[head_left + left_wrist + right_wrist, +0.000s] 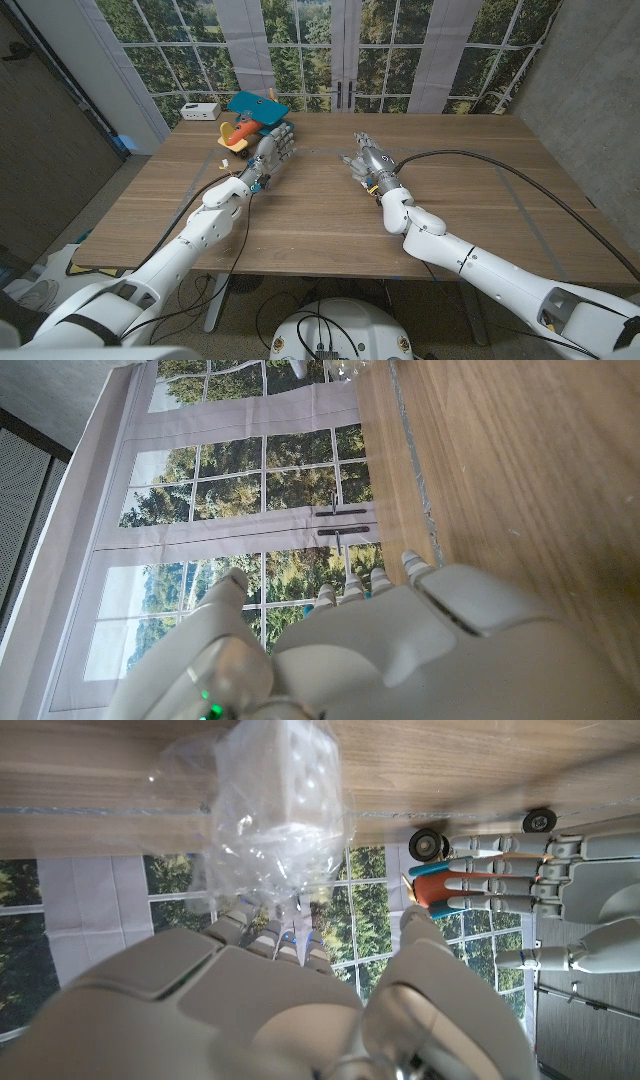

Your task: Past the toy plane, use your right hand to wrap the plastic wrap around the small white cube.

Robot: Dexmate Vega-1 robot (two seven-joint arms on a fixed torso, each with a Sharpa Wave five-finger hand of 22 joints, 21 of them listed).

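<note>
Behind crinkled plastic wrap (268, 830) in front of the right hand (290, 1000), the small white cube (300, 765) shows blurred.

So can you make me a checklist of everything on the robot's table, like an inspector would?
Surface: wooden table, bare in the middle.
Job's things: small white cube inside crumpled plastic wrap, at the right hand's fingertips; toy plane at the far left.
Clutter: white box at the far left corner.
Hands: left hand against the toy plane, grip unclear; right hand touching the wrap.
Cables: black cable running across the right side to the right arm.
Surroundings: big windows with trees outside, white curtains.
</note>
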